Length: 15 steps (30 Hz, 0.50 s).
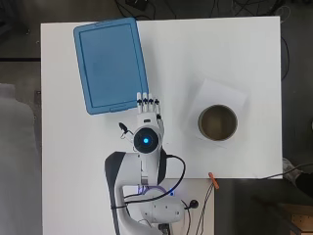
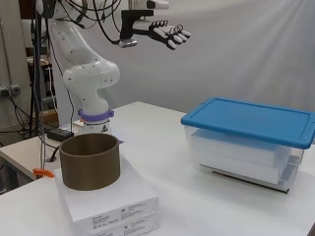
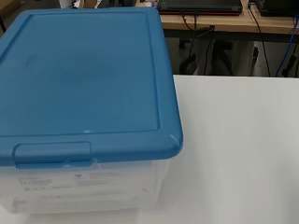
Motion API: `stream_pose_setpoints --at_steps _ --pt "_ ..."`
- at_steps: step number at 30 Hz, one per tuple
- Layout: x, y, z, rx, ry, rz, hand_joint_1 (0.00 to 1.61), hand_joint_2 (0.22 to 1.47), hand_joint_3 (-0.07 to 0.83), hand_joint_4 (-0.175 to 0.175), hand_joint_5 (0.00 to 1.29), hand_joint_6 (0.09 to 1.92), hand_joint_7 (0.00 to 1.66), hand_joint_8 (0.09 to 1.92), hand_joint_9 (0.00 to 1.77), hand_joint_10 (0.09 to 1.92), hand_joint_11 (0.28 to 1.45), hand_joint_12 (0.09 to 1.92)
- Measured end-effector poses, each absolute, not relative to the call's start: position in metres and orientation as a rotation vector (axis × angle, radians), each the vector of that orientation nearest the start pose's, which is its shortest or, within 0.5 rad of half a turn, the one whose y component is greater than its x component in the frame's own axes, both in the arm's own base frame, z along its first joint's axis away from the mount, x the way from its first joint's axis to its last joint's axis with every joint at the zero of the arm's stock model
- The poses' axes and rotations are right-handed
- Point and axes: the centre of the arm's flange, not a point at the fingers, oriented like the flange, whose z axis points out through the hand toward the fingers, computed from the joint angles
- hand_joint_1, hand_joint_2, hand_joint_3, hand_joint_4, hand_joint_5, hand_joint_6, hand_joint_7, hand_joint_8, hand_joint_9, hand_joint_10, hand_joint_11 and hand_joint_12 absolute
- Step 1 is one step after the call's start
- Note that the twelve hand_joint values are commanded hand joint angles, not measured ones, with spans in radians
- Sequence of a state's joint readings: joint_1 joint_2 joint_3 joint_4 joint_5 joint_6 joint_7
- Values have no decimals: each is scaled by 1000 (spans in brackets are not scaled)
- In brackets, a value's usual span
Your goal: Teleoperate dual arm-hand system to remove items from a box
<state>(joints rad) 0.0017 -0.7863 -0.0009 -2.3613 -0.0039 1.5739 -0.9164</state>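
Box [image 1: 110, 66] sits upper left of the overhead frame on the white counter [image 1: 210, 49], angled a bit; in the side view it's at mid right. Clear plastic walls w/ a blue lid [image 2: 251, 120] still on, closed. Through the clear wall in the side view: white flat stuff stacked inside [image 2: 236, 152], looks like paper packs, can't tell exactly what. Wrist view shows the lid close up w/ a latch tab [image 3: 52, 151] on its near edge; box cut off at left of that frame.

Next largest: white flat pack [image 2: 110, 204] at lower left of the side view (mid right in the overhead), well apart from the box. On top of it stands a brown round open-top container [image 1: 217, 122]; inside looks bare from above.

Hand [image 2: 167, 33] is at the top of the side view, high above the counter, fingers straight and spread slightly, palm down, holding nothing, touching nothing. In the overhead its fingertips [image 1: 147, 101] overlap the box's lower right corner in the frame.

Small orange item [image 1: 213, 180] at the counter's lower edge, too small to ID.
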Motion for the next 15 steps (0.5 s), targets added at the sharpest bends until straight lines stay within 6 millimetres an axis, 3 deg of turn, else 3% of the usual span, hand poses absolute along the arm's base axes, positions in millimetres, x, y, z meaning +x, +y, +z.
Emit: stream_pose_setpoints --at_steps 5,9,12,15 --pt "302 -2 586 -2799 -1426 7 53 894 2 2 123 87 206 87 271 87 431 87" --pt "311 6 570 -2782 -1468 46 60 878 -4 -8 131 87 205 87 287 87 438 87" --pt "329 18 552 -2780 -1526 109 98 887 1 -26 136 87 190 87 283 87 434 87" --pt "348 44 529 -2822 -1622 130 110 894 3 -40 116 87 168 87 270 87 425 87"
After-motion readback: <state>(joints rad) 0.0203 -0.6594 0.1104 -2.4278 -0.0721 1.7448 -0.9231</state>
